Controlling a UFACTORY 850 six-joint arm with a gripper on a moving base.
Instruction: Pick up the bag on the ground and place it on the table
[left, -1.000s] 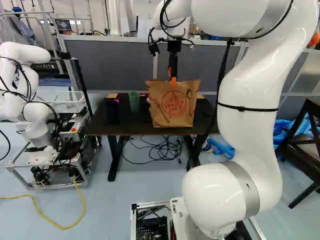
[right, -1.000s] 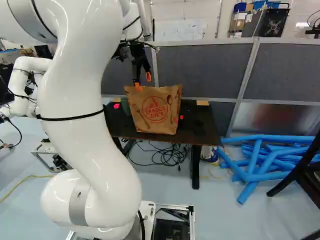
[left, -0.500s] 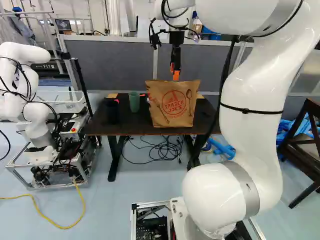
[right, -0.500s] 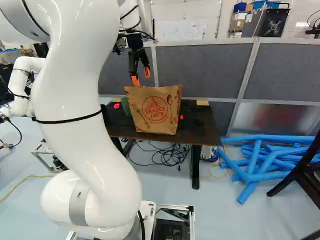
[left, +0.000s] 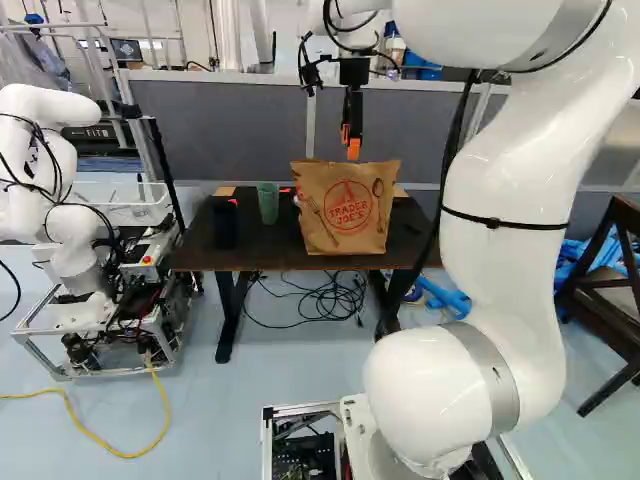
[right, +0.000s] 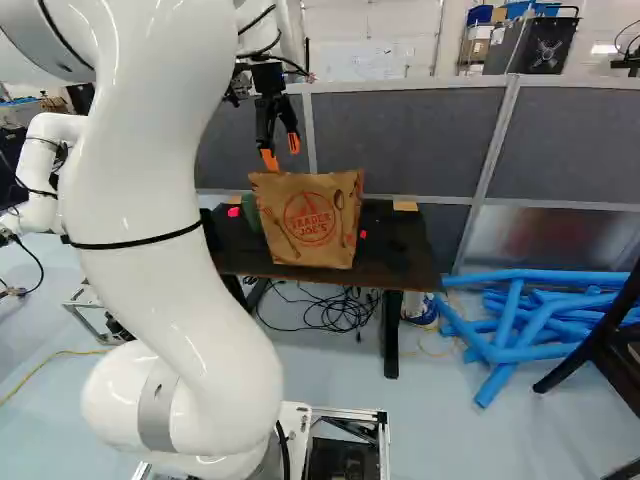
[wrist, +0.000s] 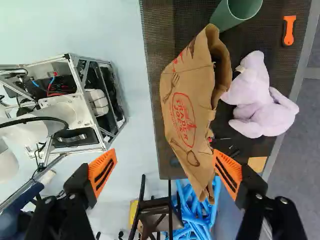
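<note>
In the right base view my gripper hangs just above the top edge of the brown paper bag. The bag stands upright on the dark table, its printed side towards the base. Seen from above in the wrist view, the bag has a narrow, partly creased opening and lies ahead of the gripper. The two orange-padded fingers are spread wide with nothing gripped; one of them overlaps the bag's edge in that view.
A green cup and a black cup stand beside the bag. Behind it lies a lilac plush toy, with an orange-handled tool farther along. Another robot is at the left; a dark chair stands at the right.
My gripper has risen a little from the bag's top edge and shifted slightly to the right in the left base view, fingers still apart. The bag and the base have stayed put.
</note>
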